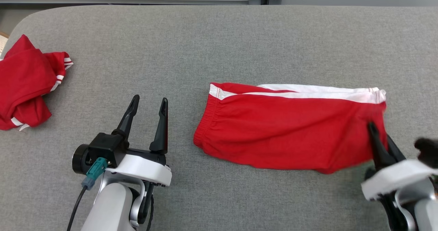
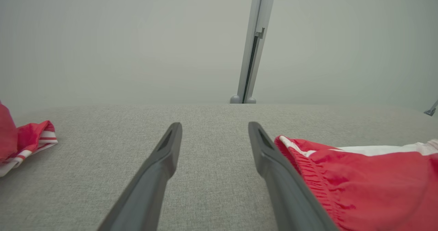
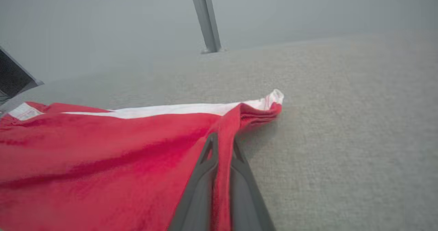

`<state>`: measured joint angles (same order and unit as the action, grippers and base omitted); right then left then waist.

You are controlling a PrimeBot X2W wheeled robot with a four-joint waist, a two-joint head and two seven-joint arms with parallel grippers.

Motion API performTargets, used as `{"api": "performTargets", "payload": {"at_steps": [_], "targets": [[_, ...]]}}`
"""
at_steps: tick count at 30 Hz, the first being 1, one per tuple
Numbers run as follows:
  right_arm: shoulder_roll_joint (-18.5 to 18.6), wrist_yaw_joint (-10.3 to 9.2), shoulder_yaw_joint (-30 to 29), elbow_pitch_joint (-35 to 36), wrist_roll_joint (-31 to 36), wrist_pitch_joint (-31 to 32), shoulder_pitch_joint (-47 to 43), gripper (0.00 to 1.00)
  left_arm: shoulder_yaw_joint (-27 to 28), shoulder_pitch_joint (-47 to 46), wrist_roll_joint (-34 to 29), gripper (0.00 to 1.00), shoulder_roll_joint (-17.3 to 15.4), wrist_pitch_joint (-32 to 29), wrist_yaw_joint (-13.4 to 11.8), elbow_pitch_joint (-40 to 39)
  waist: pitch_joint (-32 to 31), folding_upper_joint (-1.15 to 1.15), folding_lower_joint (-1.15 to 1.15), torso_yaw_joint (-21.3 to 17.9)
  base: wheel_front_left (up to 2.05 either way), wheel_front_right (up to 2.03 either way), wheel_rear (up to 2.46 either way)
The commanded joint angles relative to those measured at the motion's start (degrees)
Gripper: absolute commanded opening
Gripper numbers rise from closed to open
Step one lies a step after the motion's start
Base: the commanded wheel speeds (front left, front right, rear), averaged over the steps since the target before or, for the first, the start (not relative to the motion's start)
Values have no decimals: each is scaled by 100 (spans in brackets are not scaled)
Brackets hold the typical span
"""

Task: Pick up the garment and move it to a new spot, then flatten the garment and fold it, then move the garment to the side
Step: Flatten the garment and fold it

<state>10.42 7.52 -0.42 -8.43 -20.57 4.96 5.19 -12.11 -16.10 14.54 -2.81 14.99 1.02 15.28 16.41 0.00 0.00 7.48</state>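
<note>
The garment (image 1: 291, 128) is a pair of red shorts with a white side stripe, folded in half and lying flat on the grey table, waistband to the left. My right gripper (image 1: 376, 131) is shut on its right end, red cloth pinched between the fingers (image 3: 222, 145), and that edge is lifted slightly. My left gripper (image 1: 147, 102) stands open over bare table to the left of the waistband (image 2: 308, 169), touching nothing.
A second red garment with white stripes (image 1: 24, 84) lies crumpled at the table's far left edge. The grey padded table (image 1: 219, 42) runs wide behind the shorts. A wall with a vertical grey post (image 2: 253, 53) stands past the far edge.
</note>
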Motion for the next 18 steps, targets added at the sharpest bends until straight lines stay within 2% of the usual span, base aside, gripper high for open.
{"api": "performTargets", "payload": {"at_steps": [1,4,9,14,18], "targets": [[-39,-4,138,220,93,33,272,0,-8,-14,-17,100,-20,27,24,15,-23,0,0,16,0,0,0],[-146,-4,615,596,213,180,584,0,-29,-18,15,100,-20,27,18,35,-68,0,0,46,0,0,0],[-423,-4,1738,906,166,411,1164,0,-58,-24,57,100,-21,27,-12,19,-103,0,0,116,0,0,0],[-647,-4,2763,508,-150,492,1451,0,-95,-69,92,100,-20,27,-37,3,-54,0,0,223,0,0,0],[-707,-4,3289,-29,-370,388,1526,0,-140,-74,130,100,-19,27,-54,16,-22,0,0,301,0,0,0]]}}
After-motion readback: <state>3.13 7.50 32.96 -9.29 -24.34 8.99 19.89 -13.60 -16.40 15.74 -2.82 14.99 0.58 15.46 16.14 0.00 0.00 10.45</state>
